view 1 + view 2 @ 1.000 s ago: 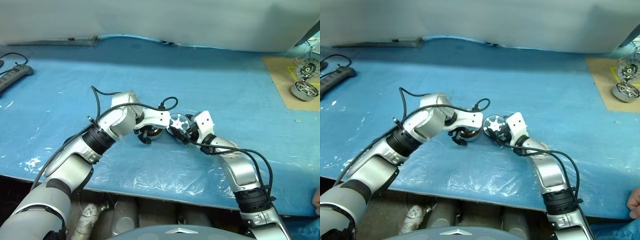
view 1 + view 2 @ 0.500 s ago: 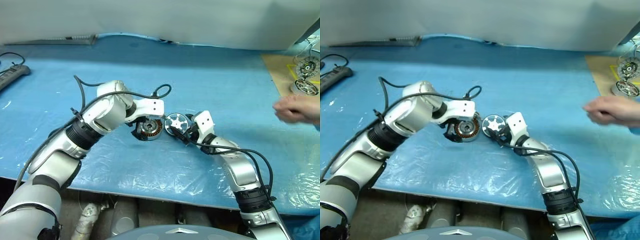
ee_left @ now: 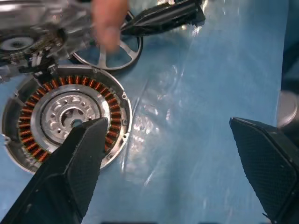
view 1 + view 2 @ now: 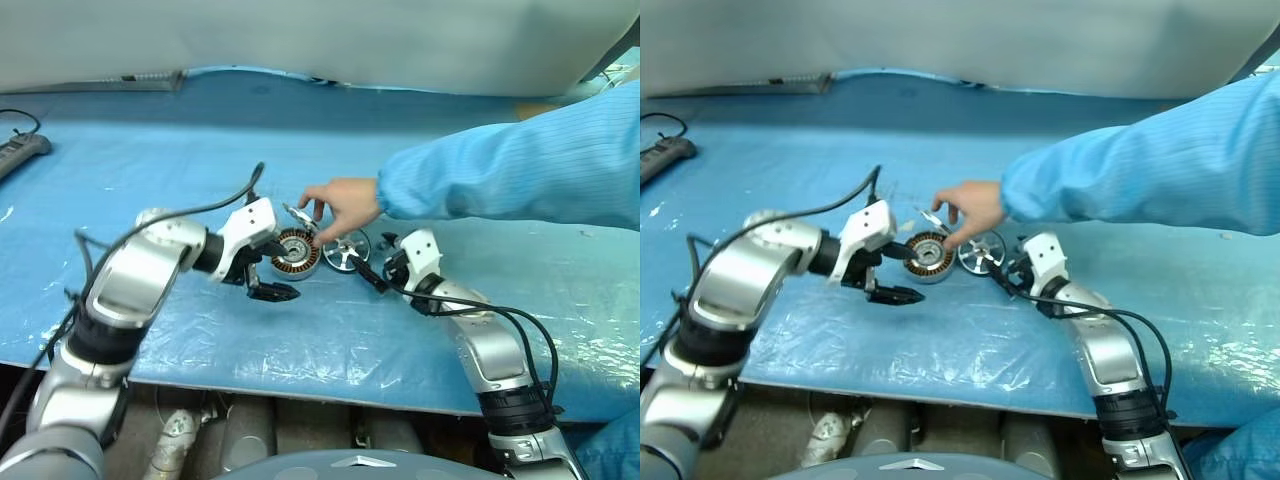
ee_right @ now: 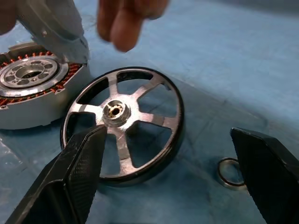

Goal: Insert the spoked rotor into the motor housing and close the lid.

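**Counting parts on the blue table**

Looking from the head camera: one small round grey metal motor housing with copper windings lies mid-table, one shiny silver spoked rotor flat just beside it, both well back from the near edge of the blue plastic-covered table. One person's hand in a blue sleeve holds up the housing's grey hinged lid. Two grippers flank the parts: left gripper spread wide and empty, right gripper likewise. Bare table lies along the near edge.

Left wrist view: housing uncovered, rotor behind it.

Right wrist view: the rotor's six spokes; one small metal ring lies near it.
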Robot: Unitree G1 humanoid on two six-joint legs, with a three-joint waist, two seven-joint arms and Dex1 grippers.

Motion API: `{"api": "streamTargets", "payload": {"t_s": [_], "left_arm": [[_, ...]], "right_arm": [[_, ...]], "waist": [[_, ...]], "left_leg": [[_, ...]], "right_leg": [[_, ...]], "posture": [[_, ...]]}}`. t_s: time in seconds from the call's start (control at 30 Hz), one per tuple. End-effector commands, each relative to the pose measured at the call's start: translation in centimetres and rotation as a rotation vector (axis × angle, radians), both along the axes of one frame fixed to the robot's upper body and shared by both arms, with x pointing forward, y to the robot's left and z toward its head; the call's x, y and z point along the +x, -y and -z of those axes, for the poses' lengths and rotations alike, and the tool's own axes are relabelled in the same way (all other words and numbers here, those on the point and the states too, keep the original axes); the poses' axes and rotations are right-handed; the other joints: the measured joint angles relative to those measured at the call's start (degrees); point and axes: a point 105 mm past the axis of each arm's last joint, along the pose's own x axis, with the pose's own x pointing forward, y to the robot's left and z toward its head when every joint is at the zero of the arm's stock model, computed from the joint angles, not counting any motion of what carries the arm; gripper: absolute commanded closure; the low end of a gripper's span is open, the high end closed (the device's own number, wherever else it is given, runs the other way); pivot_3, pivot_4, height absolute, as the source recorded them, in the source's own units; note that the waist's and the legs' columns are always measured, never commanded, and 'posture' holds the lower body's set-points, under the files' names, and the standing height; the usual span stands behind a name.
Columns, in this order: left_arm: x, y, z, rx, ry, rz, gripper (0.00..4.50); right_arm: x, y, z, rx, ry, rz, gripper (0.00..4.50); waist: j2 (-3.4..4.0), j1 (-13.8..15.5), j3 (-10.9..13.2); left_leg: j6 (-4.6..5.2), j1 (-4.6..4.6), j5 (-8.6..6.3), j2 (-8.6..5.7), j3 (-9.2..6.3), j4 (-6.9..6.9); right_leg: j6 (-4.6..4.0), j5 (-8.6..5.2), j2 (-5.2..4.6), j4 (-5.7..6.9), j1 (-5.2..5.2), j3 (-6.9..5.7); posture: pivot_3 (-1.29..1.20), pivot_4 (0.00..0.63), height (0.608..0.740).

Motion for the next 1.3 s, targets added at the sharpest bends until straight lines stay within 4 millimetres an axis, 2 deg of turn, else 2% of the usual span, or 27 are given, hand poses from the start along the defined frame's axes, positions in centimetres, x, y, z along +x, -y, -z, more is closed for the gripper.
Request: {"api": "streamTargets", "payload": {"t_s": [0.03, 0.17, 0.23, 0.37, 0.5, 0.7, 1.03, 1.2, 1.3], "left_arm": [[-0.4, -0.9, 0.0, -0.119, 0.18, -0.101, 0.04], [-1.6, -2.7, 2.5, -0.182, 0.227, -0.215, 0.04], [-1.4, -3.5, 3.3, -0.196, 0.271, -0.29, 0.04], [-0.1, -4.2, 3.5, -0.24, 0.344, -0.414, 0.04], [0.9, -3.7, 3.8, -0.253, 0.377, -0.457, 0.04], [1.0, -3.0, 3.7, -0.26, 0.376, -0.431, 0.04], [1.3, -2.7, 3.0, -0.257, 0.381, -0.413, 0.04], [2.2, -2.6, 1.9, -0.223, 0.398, -0.403, 0.04], [3.8, -2.4, -0.1, -0.157, 0.44, -0.368, 0.04]], "right_arm": [[-0.2, 1.1, -1.7, 0.02, 0.064, 0.032, 0.0], [-0.5, 1.5, -1.5, 0.013, 0.057, 0.044, 0.0], [-0.6, 1.4, -1.4, 0.01, 0.053, 0.04, 0.0], [-0.7, 1.3, -1.4, 0.012, 0.054, 0.034, 0.0], [-0.7, 1.1, -1.4, 0.008, 0.056, 0.027, 0.0], [-0.7, 1.1, -1.4, 0.003, 0.056, 0.027, 0.0], [-0.8, 1.1, -1.2, -0.005, 0.052, 0.027, 0.0], [-0.7, 0.9, -1.2, -0.006, 0.05, 0.023, 0.0], [-0.7, 0.7, -1.1, -0.006, 0.049, 0.019, 0.0]], "waist": [[-0.02, 0.04, 0.01], [-0.02, 0.12, 0.01], [-0.02, 0.13, 0.01], [-0.02, 0.27, 0.0], [-0.02, 0.12, 0.0], [-0.02, 0.1, -0.01], [-0.02, 0.1, -0.01], [-0.02, 0.14, -0.01], [-0.02, 0.19, -0.01]], "left_leg": [[0.01, -0.03, 0.0, 0.01, -0.02, 0.01], [0.03, 0.05, -0.02, 0.15, -0.01, 0.04], [0.05, 0.1, -0.03, 0.35, 0.02, 0.05], [0.07, 0.11, -0.04, 0.37, 0.06, 0.11], [0.06, 0.17, -0.03, 0.41, 0.07, 0.22], [0.02, 0.11, -0.01, 0.43, 0.07, 0.31], [0.03, 0.13, -0.01, 0.46, 0.08, 0.54], [0.03, 0.14, -0.01, 0.48, 0.08, 0.6], [0.03, 0.13, 0.0, 0.47, 0.07, 0.68]], "right_leg": [[0.0, 0.0, 0.0, 0.01, 0.01, -0.05], [0.0, -0.01, 0.04, 0.01, 0.05, -0.04], [0.0, -0.02, 0.05, 0.0, 0.07, 0.0], [0.01, -0.02, 0.05, 0.01, 0.09, 0.02], [0.02, -0.01, 0.11, 0.06, 0.1, 0.1], [0.26, 0.13, 0.14, 0.08, 0.08, 0.11], [0.07, 0.02, 0.15, 0.19, 0.13, 0.14], [0.07, 0.03, 0.15, 0.3, 0.12, 0.13], [0.07, 0.03, 0.16, 0.4, 0.11, 0.13]], "posture": [[0.0, 0.15, 0.74], [0.0, 0.15, 0.74], [0.0, 0.15, 0.74], [0.0, 0.15, 0.74], [0.0, 0.15, 0.74], [0.0, 0.15, 0.74], [0.0, 0.15, 0.74], [0.0, 0.15, 0.74], [0.0, 0.15, 0.74]]}}
